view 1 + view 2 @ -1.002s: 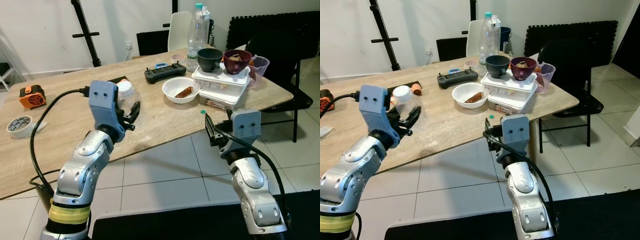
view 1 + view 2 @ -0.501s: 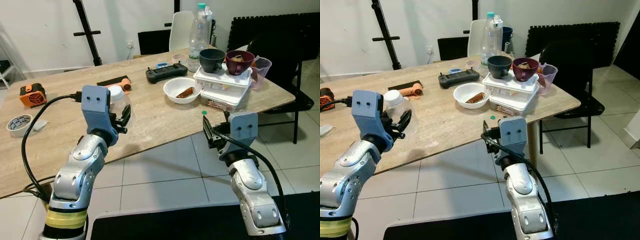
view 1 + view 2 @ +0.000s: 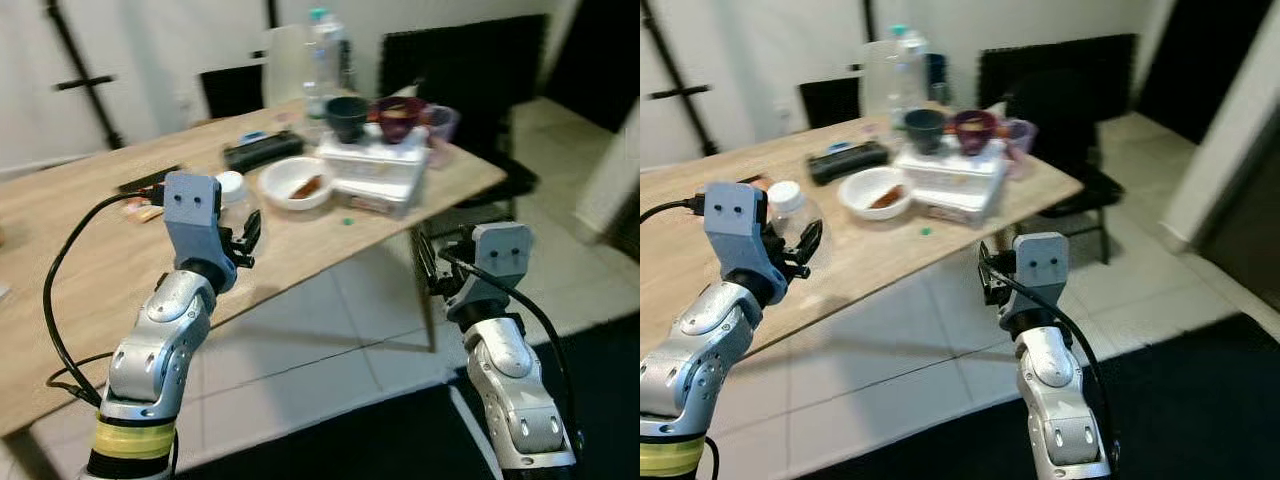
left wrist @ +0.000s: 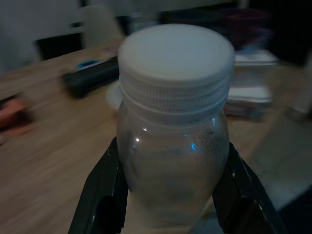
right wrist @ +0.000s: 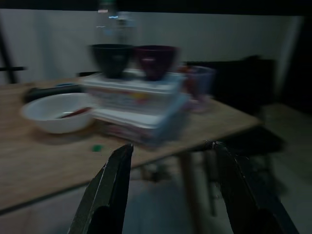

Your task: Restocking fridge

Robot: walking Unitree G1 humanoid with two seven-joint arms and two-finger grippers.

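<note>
A clear jar (image 4: 173, 146) with a white screw lid (image 4: 175, 58) stands upright between the black fingers (image 4: 105, 195) of my left gripper (image 3: 243, 222), which is shut on its body. The jar (image 3: 233, 192) is held above the near edge of the wooden table (image 3: 90, 250). My right gripper (image 5: 173, 185) is open and holds nothing. It hangs lower, in front of the table's corner over the tiled floor (image 3: 330, 330).
On the table stand a white bowl (image 3: 295, 183), stacked food containers (image 3: 375, 170) topped by a black bowl (image 3: 347, 112) and a maroon bowl (image 3: 398, 112), a water bottle (image 3: 322, 50) and a black controller (image 3: 262, 152). A black chair (image 3: 470, 70) is behind the table's right end.
The whole picture has swung, so the camera has turned right and the table sits further left. The left gripper still holds the jar; the right gripper stays open.
</note>
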